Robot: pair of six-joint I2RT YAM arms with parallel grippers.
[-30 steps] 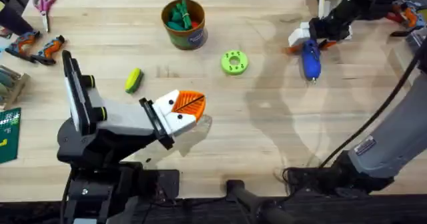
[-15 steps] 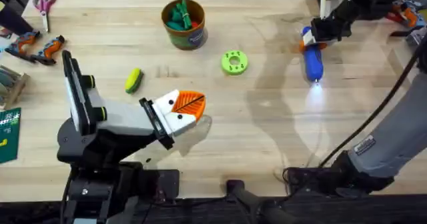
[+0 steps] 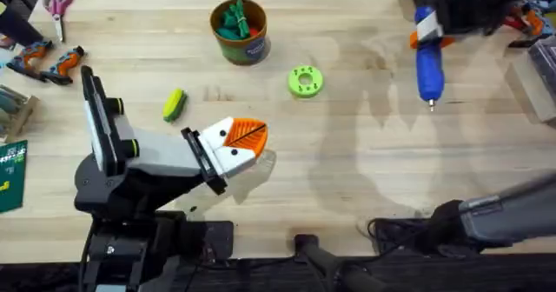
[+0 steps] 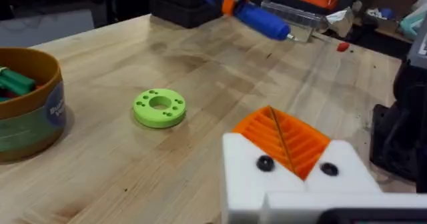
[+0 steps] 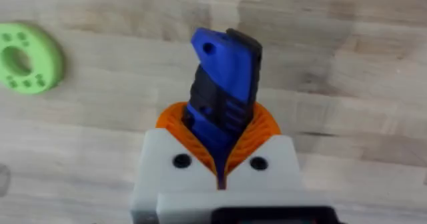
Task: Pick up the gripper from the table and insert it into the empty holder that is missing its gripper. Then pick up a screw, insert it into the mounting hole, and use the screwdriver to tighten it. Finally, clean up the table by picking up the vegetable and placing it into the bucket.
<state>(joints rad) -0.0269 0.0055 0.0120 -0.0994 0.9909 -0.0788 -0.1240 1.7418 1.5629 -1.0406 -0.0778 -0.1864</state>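
Overhead: I see my right end effector (image 3: pixel 427 33) at the far right of the wooden worktop (image 3: pixel 365 153), clamped on the upper body of the blue pen-shaped electric screwdriver (image 3: pixel 426 62). The tool's long axis runs from far to near, its thin silver tip toward my side, with the end effector's orange pads showing on either side of the body. My left end effector (image 3: pixel 248 140) sits low at near left, its white mounts and orange ribbed pads drawn together with nothing between them. The small yellow toy vegetable with a green end (image 3: pixel 175 104) lies just beyond it. The dark green round bucket with an orange-brown rim (image 3: pixel 239 31) stands at far centre, teal pieces inside. A lime-green round ring (image 3: pixel 305 81) lies between bucket and screwdriver.

Left wrist: orange pads (image 4: pixel 283 141) together; ring (image 4: pixel 159 107) flat on the worktop; bucket (image 4: pixel 30 104) at the edge; screwdriver (image 4: pixel 257 17) in the distance, tilted, tip lower.

Right wrist: pads (image 5: pixel 250 137) pinch the screwdriver (image 5: pixel 223 74); ring (image 5: pixel 27 57) on the worktop below.
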